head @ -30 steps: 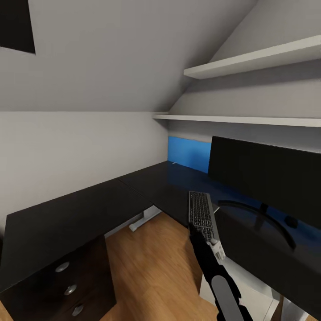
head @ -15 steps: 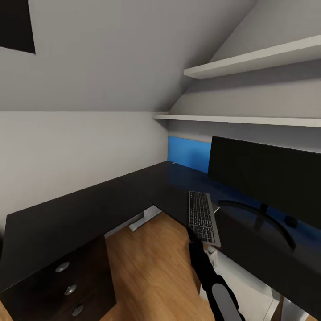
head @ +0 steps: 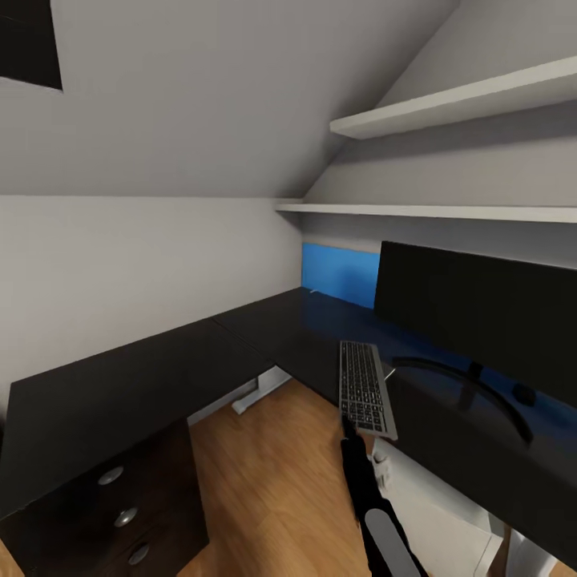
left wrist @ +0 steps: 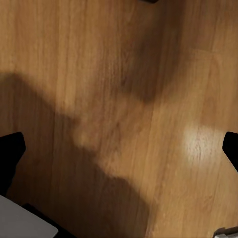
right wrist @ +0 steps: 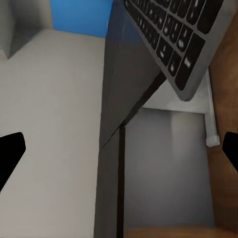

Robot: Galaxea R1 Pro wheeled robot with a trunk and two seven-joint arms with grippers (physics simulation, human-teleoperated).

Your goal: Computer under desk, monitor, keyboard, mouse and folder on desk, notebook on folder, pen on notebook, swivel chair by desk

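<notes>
The right gripper, jaws wide and empty, has dropped back below the counter edge, leaving the keyboard beside the monitor, overhanging slightly, so placement looks done.

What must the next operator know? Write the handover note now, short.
Left gripper: open, holding nothing, over wooden floor.
Right gripper: open, holding nothing, just below the keyboard's overhanging corner.
Done: monitor stands on the desk; keyboard lies beside its stand, one end past the desk edge; mouse is on the desk, apart from the keyboard.
Left: push keyboard fully on, bring mouse nearer, then folder, notebook, pen, chair.
</notes>
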